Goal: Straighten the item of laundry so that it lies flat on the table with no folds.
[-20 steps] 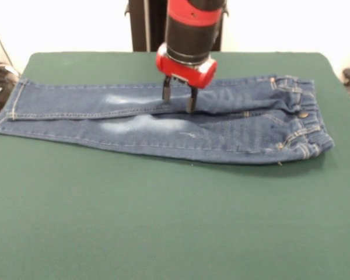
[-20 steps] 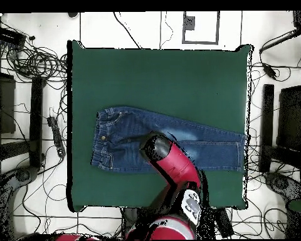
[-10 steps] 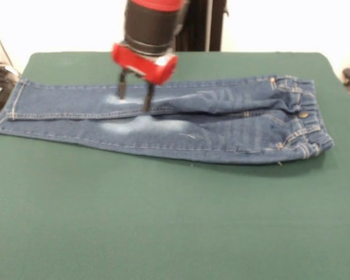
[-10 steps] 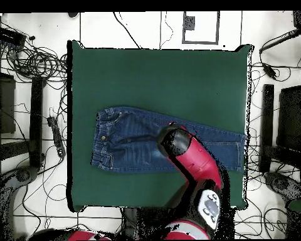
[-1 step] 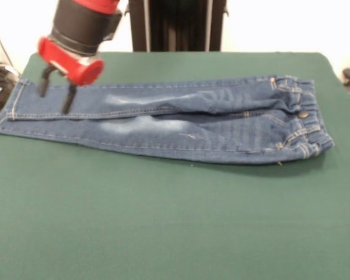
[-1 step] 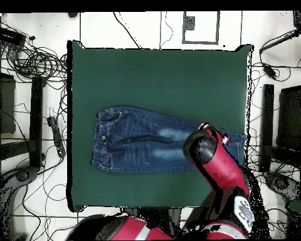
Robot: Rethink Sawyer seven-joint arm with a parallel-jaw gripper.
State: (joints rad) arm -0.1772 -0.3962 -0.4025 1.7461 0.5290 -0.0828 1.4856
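Our gripper (image 5: 55,98) hangs with its two fingers (image 5: 67,99) spread apart and empty, just above the hem end of the jeans' far leg. We see the jeans (image 5: 181,119) stretched lengthwise across the table (image 5: 175,221), legs side by side, waistband at the opposite end. A crease runs along the far leg near the crotch.

A pair of jeans (image 5: 181,119) lies stretched across the far half of the desk (image 5: 175,221), waistband to the right and leg hems to the left in the front view. The pincer (image 5: 56,99) hangs above the legs near the hems, its two fingers apart.
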